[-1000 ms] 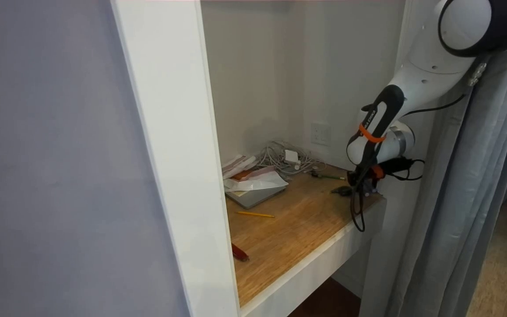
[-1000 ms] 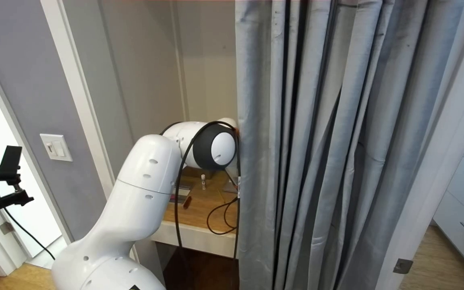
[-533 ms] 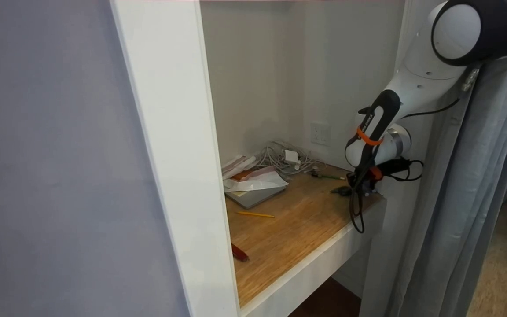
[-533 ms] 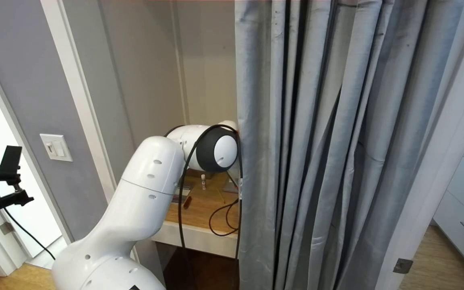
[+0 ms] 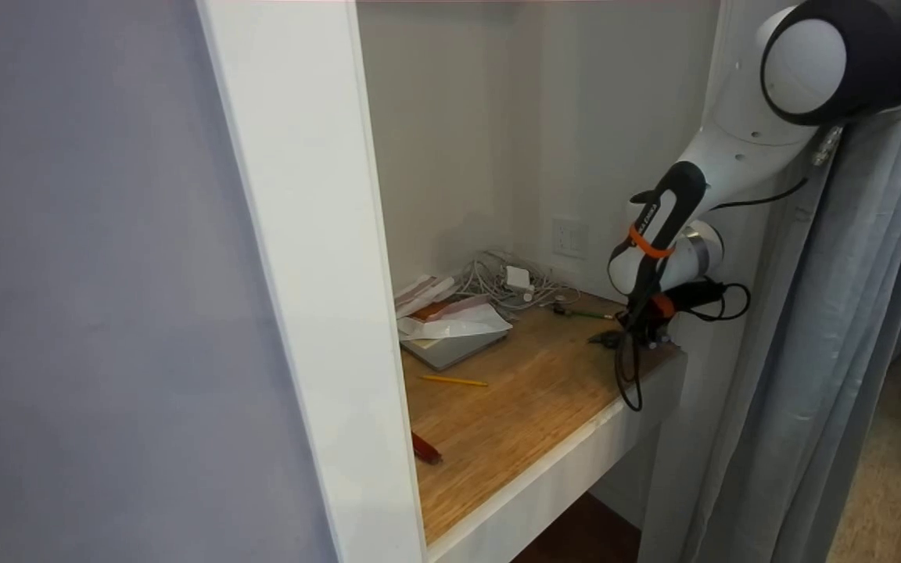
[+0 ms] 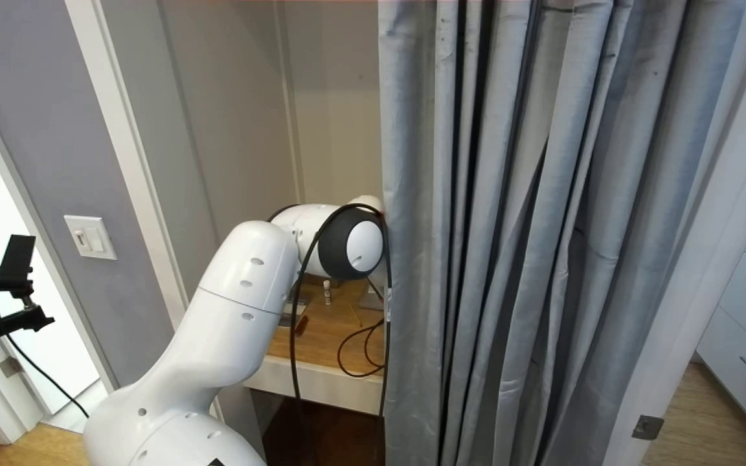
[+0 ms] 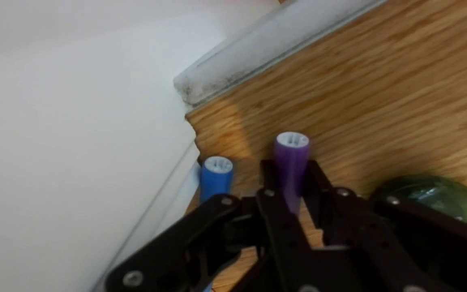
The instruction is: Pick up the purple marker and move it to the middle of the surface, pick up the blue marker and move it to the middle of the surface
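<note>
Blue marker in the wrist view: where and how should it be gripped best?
Just below its white end, where the blue marker is round and exposed; probably from its right, once the purple marker is away, because the white panel crowds its left.

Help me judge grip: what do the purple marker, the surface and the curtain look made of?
Purple marker: probably smooth plastic, given its clean-edged barrel and moulded-looking white end. Surface: wood or laminate, fairly matt: streaky grain, no sharp glare. Curtain: likely fabric with a slight sheen, hanging in folds.
</note>
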`<state>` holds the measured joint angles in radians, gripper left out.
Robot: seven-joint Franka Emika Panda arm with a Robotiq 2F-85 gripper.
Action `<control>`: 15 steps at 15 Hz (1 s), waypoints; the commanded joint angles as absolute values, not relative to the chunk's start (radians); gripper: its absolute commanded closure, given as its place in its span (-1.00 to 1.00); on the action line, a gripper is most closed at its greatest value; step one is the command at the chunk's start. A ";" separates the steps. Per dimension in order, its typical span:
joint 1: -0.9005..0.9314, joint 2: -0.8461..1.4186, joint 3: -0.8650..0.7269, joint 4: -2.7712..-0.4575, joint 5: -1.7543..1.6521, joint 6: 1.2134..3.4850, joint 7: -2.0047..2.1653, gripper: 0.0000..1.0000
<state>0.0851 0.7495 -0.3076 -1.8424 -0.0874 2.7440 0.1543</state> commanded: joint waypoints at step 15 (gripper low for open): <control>-0.155 0.481 0.078 -2.019 0.104 2.789 -0.102 0.80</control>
<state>-0.0621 0.5666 -0.0665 -1.9267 0.0102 2.7578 0.0444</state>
